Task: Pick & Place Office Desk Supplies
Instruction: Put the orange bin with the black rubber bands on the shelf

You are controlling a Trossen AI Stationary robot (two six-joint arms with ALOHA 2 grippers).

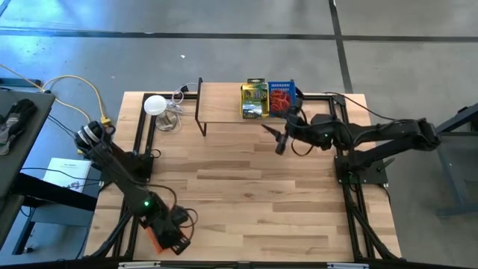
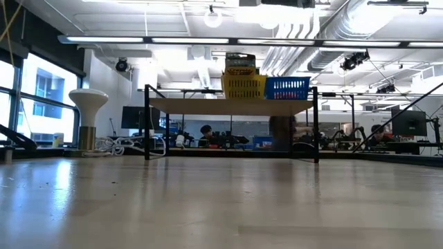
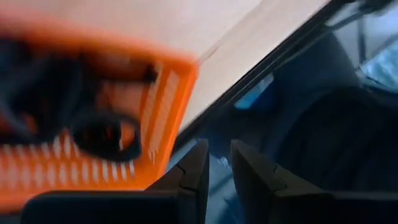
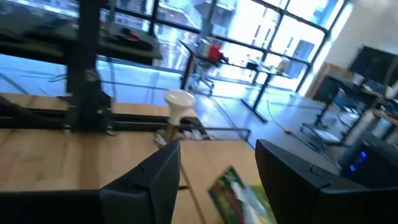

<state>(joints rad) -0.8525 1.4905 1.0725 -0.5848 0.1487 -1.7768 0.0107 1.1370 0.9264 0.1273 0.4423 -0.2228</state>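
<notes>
A small shelf (image 1: 231,112) stands at the table's far edge and carries a yellow basket (image 1: 254,101) with a green-and-yellow packet standing in it. Beside it, a blue basket (image 1: 281,97) holds red rubber bands. My right gripper (image 1: 273,138) hovers open just near of the shelf, below the blue basket; in its wrist view (image 4: 217,168) the packet (image 4: 242,196) lies ahead. An orange basket (image 3: 93,118) with black clip-like pieces (image 3: 102,134) sits at the table's near-left corner (image 1: 154,239). My left gripper (image 3: 219,162) hangs beside it, over the table's edge, with a narrow gap between its fingers.
A white round disc on a stem (image 1: 154,104) with clear wiring (image 1: 175,101) stands left of the shelf. Black frame rails (image 1: 351,194) run along the table's left and right sides. The bare wooden middle (image 1: 246,194) lies between the arms. Both baskets show on the shelf (image 2: 266,88) in the low view.
</notes>
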